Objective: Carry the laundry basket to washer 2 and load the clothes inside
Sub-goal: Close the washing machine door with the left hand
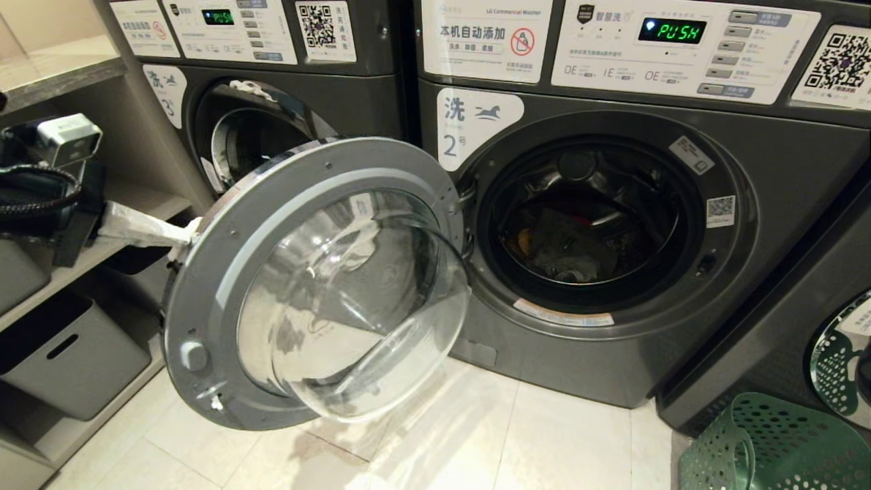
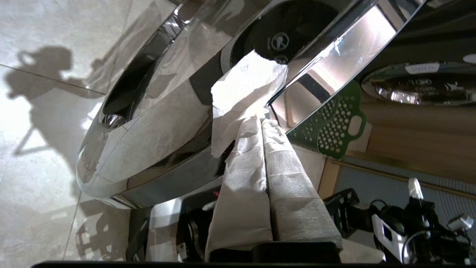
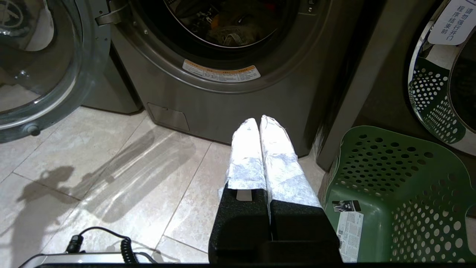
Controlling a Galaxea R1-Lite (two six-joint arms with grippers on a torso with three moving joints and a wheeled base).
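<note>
Washer 2 is the big dark grey machine in the middle of the head view, with a white label showing a 2 beside its round hole. Its door is swung wide open to the left, and you can see right through the clear glass bowl in it. Inside the drum sit some clothes, dark ones with a bit of orange and red. Another grey washer stands just to the left, partly behind the open door.

The laundry basket is green with lots of round holes. It sits on the floor at the right, near the washer's bottom corner, and from the right wrist view it looks empty.

The left end effector comes in from the left. Its white-wrapped fingers are pressed tight together, and their tips touch the shiny outer rim of the open door.

The right end effector hangs low above the floor in front of the washer, just beside the basket, its two fingers closed together and holding nothing.
</note>
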